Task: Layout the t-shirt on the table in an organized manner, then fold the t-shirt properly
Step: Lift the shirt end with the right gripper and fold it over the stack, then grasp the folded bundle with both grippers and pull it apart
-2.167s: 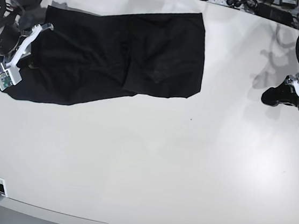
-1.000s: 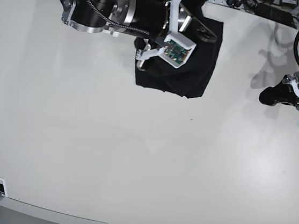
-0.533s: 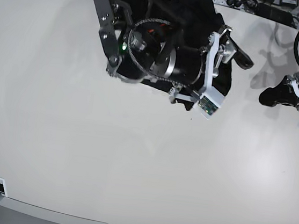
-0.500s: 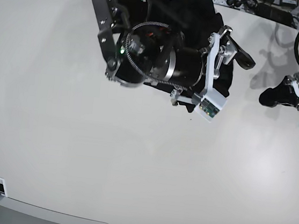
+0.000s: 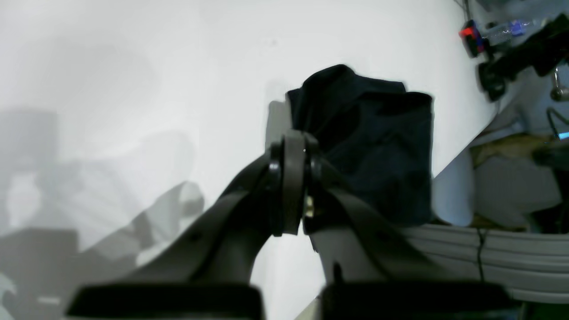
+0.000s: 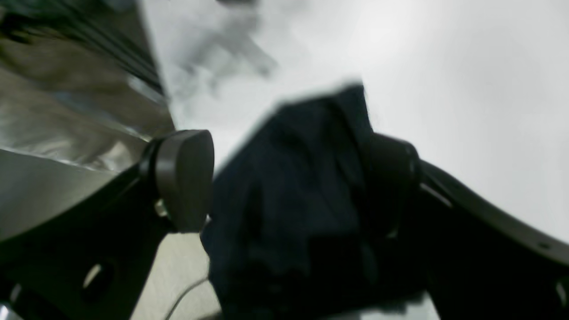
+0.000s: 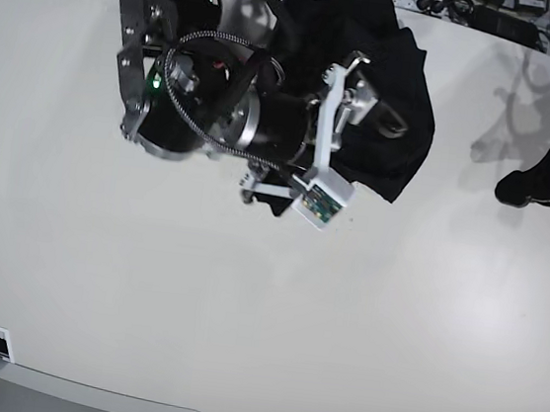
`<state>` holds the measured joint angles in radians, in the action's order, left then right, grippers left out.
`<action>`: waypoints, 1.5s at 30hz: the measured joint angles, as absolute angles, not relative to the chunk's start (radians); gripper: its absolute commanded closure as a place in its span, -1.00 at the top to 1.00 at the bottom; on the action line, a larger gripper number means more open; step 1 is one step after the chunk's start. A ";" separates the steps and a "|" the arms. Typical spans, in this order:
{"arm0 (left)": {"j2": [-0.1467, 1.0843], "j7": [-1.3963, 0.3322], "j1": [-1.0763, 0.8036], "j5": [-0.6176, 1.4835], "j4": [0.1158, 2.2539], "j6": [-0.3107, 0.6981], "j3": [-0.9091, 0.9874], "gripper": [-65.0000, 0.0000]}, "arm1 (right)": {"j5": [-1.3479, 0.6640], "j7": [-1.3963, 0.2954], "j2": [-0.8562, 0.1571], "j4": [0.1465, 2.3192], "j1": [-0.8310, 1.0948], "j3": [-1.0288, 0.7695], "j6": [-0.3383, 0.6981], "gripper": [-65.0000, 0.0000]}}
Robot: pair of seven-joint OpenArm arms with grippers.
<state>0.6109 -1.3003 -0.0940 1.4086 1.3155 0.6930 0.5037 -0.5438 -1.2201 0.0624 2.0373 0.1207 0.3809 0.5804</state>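
Two grippers are seen here, and only one is near the cloth. The t-shirt (image 7: 386, 99) is bunched into a compact dark bundle in the upper middle of the base view, lying on the table (image 7: 242, 322) close to its far edge, so a fold seems to have been laid over rather than neatly squared off. The right gripper (image 6: 289, 178) is spread wide in its wrist view, with one pad at left of frame and the other at right, and the black fabric is seen in the gap between them; whether it's actually touched by either pad can't be told through the blur, but nothing is pinched, so the cloth looks let go. That arm is stretched across the upper middle of the base view, probably because the fabric was carried there. The left gripper (image 5: 291, 186) is clenched on nothing, jaws pressed together, and is parked at the right edge of the base view, well apart from the shirt, presumably kept out of the way.
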 measured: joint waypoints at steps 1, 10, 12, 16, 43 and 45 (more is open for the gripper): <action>0.607 -1.302 -0.094 1.400 1.316 0.693 0.504 -1.00 | -0.492 -1.198 0.065 2.037 0.136 0.380 0.567 0.61; 0.582 -1.299 -0.094 1.390 1.316 0.693 0.503 -1.00 | -0.430 -1.090 0.070 2.036 0.208 0.466 0.651 0.61; 0.587 -1.299 -0.097 1.392 1.316 0.693 0.504 -1.00 | -0.361 -1.080 0.070 2.036 0.197 0.476 0.590 0.61; 0.587 -1.315 -0.097 1.424 1.367 0.692 0.456 -1.00 | -0.267 -1.080 0.063 2.036 0.159 0.475 0.504 0.61; 0.432 -1.080 -0.100 0.846 1.578 0.692 0.036 -1.00 | -0.094 -1.073 -0.122 2.037 0.082 0.402 0.366 0.61; 0.432 -1.080 -0.100 0.850 1.578 0.693 0.067 -1.00 | -0.094 -1.058 -0.122 2.037 0.069 0.369 0.365 0.61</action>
